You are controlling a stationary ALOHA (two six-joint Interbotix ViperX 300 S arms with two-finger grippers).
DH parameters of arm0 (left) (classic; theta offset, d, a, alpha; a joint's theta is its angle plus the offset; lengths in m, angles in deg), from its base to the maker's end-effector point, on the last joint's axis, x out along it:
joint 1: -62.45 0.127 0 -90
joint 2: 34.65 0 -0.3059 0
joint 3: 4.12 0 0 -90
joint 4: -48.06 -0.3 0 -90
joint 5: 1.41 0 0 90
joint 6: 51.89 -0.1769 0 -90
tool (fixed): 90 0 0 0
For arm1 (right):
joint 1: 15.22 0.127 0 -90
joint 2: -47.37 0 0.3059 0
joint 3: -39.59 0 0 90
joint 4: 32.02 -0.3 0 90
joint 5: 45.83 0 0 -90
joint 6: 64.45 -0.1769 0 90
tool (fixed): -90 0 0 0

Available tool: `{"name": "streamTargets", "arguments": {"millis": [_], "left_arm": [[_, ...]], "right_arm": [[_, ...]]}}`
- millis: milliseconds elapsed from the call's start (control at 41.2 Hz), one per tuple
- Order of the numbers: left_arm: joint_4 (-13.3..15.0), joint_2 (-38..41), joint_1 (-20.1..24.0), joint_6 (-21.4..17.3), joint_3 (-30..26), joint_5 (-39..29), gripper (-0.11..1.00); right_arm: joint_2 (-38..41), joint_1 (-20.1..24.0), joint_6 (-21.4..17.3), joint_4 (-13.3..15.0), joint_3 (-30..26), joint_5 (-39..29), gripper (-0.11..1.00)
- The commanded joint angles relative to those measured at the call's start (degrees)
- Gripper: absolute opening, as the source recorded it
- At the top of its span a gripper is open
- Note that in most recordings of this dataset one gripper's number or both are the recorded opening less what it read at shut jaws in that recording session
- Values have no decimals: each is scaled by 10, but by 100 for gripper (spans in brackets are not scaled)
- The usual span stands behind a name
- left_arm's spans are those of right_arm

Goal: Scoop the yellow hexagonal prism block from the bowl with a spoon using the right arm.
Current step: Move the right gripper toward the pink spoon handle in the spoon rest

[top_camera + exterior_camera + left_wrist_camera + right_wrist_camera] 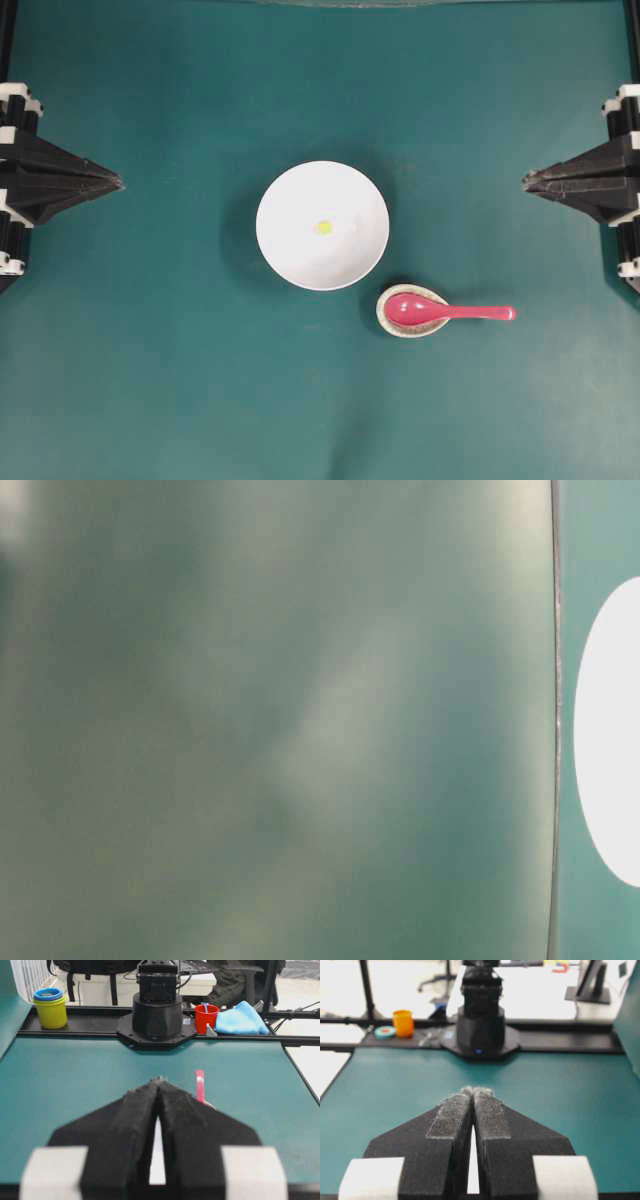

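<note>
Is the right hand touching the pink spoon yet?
Apart. The overhead view shows the right hand far from the spoon, with bare green table between them.

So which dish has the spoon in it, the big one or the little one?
The little speckled spoon rest holds the pink spoon. The big white bowl holds only the tiny yellow block.

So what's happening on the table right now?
Nothing is being handled yet. Both the left gripper and right gripper sit shut at the table's edges. The tiny yellow block lies in the round white bowl; the glossy pink-red spoon rests with its scoop in the small speckled beige spoon rest.
</note>
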Motion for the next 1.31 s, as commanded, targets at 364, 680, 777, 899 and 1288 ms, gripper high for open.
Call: {"name": "streamTargets", "arguments": {"millis": [364,680,777,899,1288], "left_arm": [[-5,5,0,-3,-17,5,5],[-5,6,0,0,-17,4,5],[-5,6,0,1,-17,4,5],[-5,6,0,0,-16,4,5],[-5,6,0,-4,-16,4,5]], "right_arm": [[4,2,3,2,-10,-2,1],[7,2,-1,2,-9,-2,48],[13,7,-5,2,-7,-2,59],[32,19,-6,0,-4,2,60],[154,53,-8,-33,15,97,60]]}}
